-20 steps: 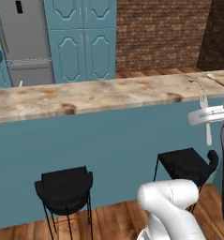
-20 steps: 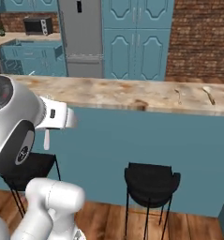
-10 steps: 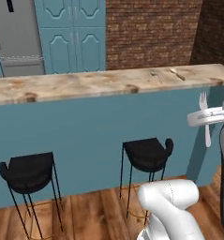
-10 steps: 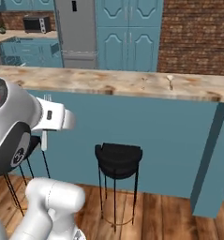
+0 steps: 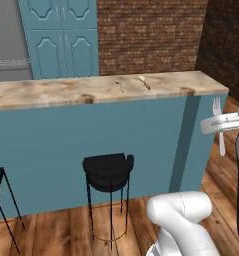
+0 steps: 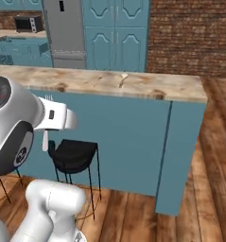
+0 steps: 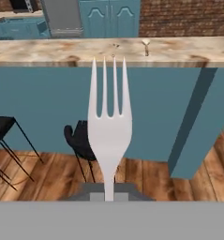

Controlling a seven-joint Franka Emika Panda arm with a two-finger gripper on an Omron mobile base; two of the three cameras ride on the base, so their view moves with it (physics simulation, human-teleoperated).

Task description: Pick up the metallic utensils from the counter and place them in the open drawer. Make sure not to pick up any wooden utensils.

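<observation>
So the gripper is clamped tight on a white fork, tines straight up, handle pinched high between the jaws. In the left base view the fork sits out beside the arm, w/ the counter well apart from it. Other stuff on the counter top: a thin small piece and a pale spoon-ish thing near it. Can't tell metal vs wood at this res tbh, so I'd check b4 grabbing either.

Step in hand imo = carry the fork to the drawer. Can't say where the open drawer is from these views, prob the other side of the counter. Tips:
- keep the squeeze on, grip is way up the handle so the fork could pivot if the arm swings fast
- keep it upright & clear of the counter edge and the stool
- lower it in flat, don't drop from high
</observation>
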